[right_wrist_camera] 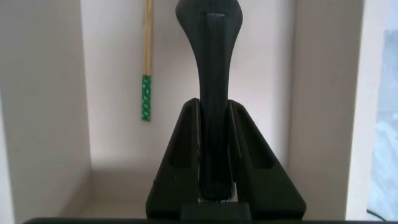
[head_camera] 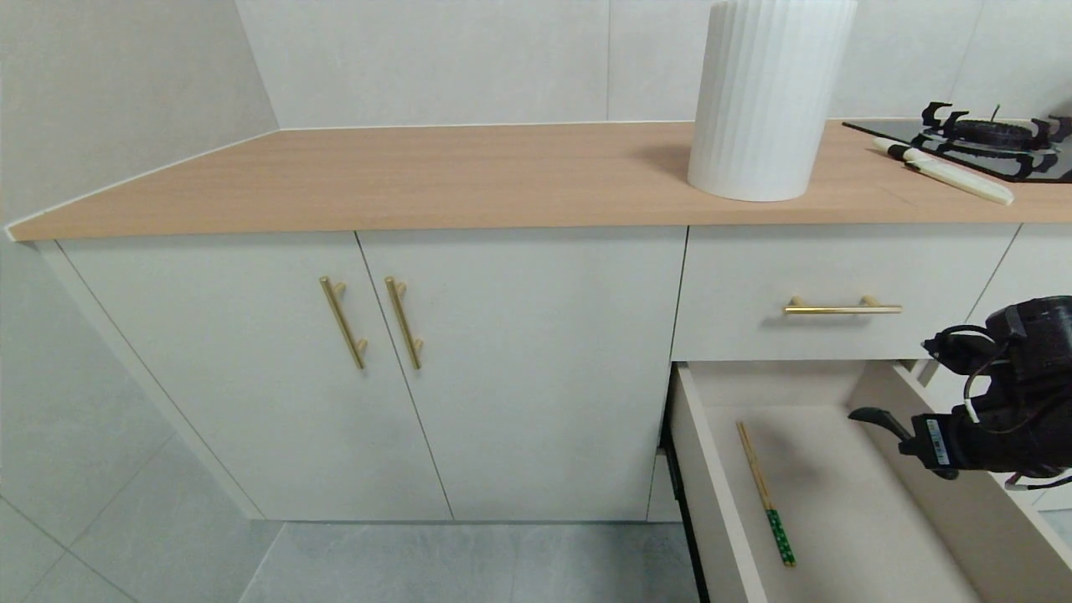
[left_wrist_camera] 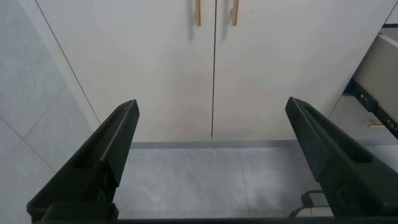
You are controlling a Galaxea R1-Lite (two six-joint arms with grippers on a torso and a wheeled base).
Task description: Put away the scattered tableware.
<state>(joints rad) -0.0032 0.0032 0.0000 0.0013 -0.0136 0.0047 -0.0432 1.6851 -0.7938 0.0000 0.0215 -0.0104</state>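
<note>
The chopsticks (head_camera: 764, 492) are lying in the open drawer (head_camera: 695, 469) near its 9 o'clock wall, green ends pointing toward 5 o'clock. The right gripper (head_camera: 867, 414) is hovering over the drawer at their 3 o'clock, fingers closed on a black spoon. The left gripper (left_wrist_camera: 211, 109) is hanging spread wide before the cabinet doors (left_wrist_camera: 280, 62). A knife (head_camera: 946, 172) is resting on the table (head_camera: 419, 176) at 2 o'clock.

We see wide free room in the open drawer (head_camera: 846, 502); the chopsticks (head_camera: 765, 494) lie close along its left wall.

chopsticks (head_camera: 766, 494) lie in the open drawer (head_camera: 708, 477), gripper (head_camera: 867, 414) over it.
</note>
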